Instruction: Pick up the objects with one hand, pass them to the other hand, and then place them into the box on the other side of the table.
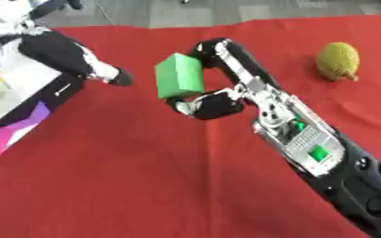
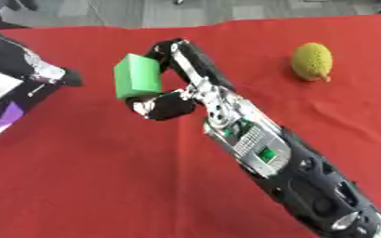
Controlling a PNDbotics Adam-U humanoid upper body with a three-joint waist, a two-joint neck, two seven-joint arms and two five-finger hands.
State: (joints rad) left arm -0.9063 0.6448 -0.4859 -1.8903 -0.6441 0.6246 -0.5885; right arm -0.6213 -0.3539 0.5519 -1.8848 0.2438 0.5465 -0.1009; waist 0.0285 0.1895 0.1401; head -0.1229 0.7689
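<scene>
— While the right robot hand [image 1: 214,100] is above the red counter [image 1: 145,176], what is it holding?
— Its fingers and thumb are clamped on the green block [image 1: 180,75], lifted near the left robot hand [image 1: 104,70], whose fingers I cannot tell

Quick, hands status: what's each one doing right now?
Right hand: shut on the green block.
Left hand: at upper left, holding nothing visible; fingers cannot be told.
</scene>
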